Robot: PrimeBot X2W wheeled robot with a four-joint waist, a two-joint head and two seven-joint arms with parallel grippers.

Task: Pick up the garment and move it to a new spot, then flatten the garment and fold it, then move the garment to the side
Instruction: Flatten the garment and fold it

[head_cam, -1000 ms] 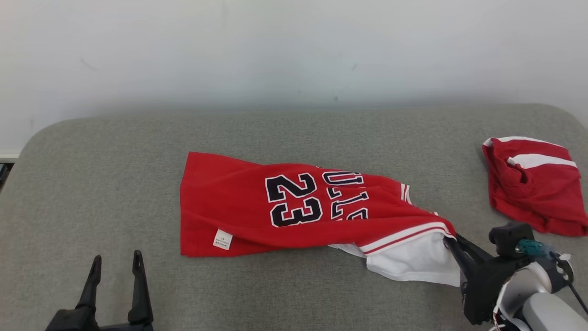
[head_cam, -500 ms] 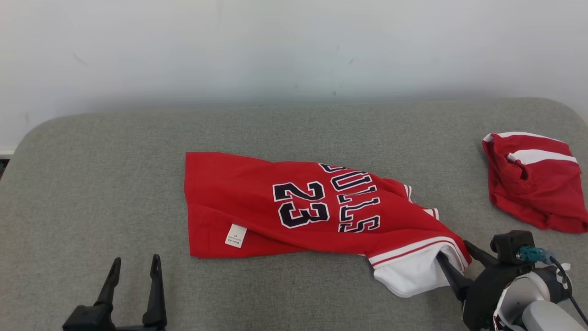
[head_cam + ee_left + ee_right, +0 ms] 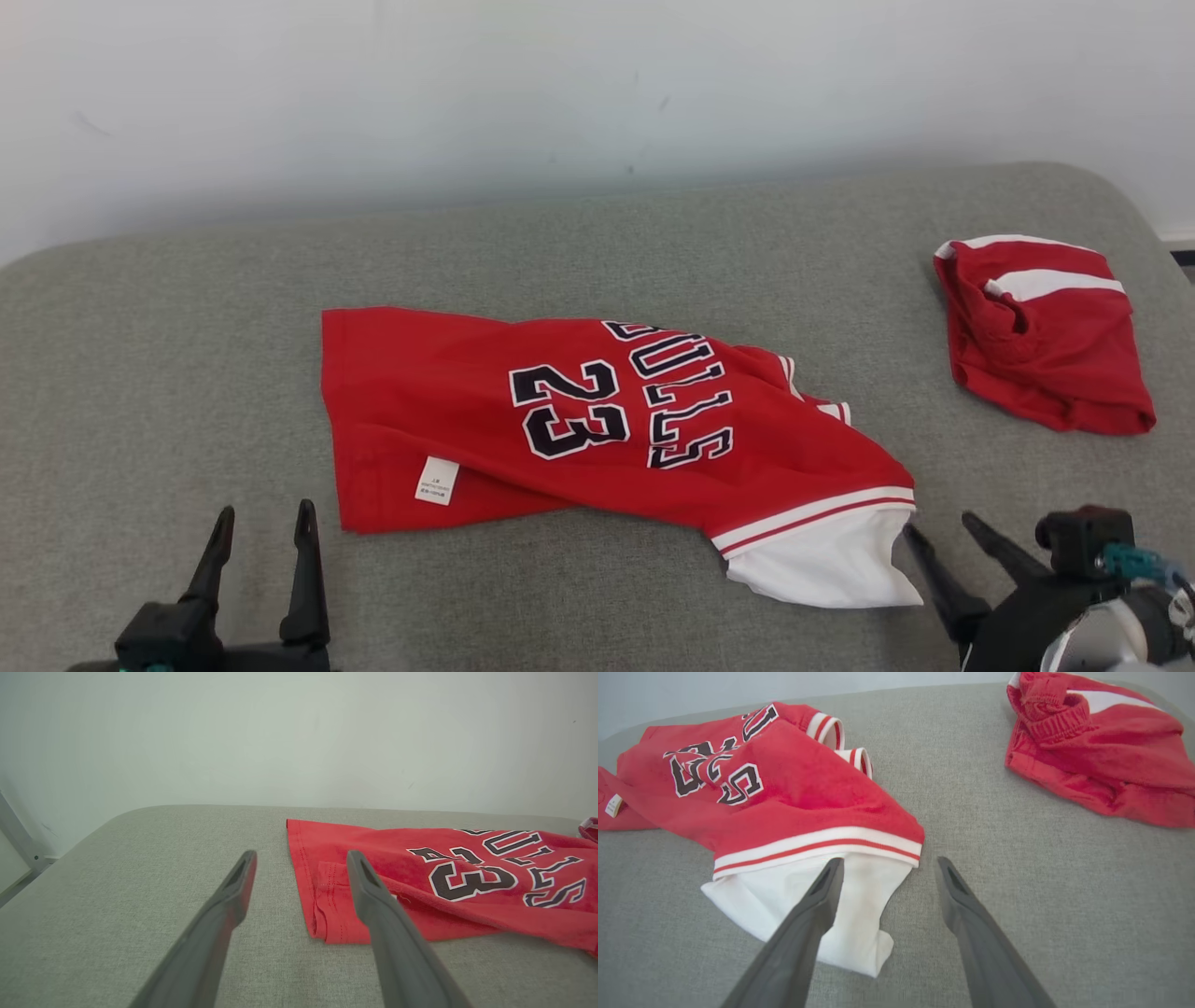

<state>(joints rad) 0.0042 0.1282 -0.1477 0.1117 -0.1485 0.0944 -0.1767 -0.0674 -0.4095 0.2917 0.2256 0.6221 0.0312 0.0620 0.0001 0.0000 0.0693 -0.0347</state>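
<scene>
Red jersey (image 3: 597,420) lies rumpled at the middle of the grey cushion (image 3: 187,327); both my grippers are empty.

My left gripper (image 3: 264,509) has its fingers spread wide with nothing between them, and sits on my side of the jersey's hem corner. My right gripper (image 3: 937,523) is equally wide and holds nothing. Its tips are just beside the white sleeve (image 3: 822,565), and I cannot tell if one finger brushes it. The jersey is soft, nappy knit with red-and-white ribbed trim and a stitched hem. It carries black, white-edged lettering: "23" and "ULLS", with the leading letter lost in a fold. A small white label (image 3: 436,481) sits near the hem, its print too fine to read. The cushion is coarse woven fabric with rounded corners. A second red garment with a white stripe (image 3: 1036,345) lies bunched well apart on my right.
</scene>
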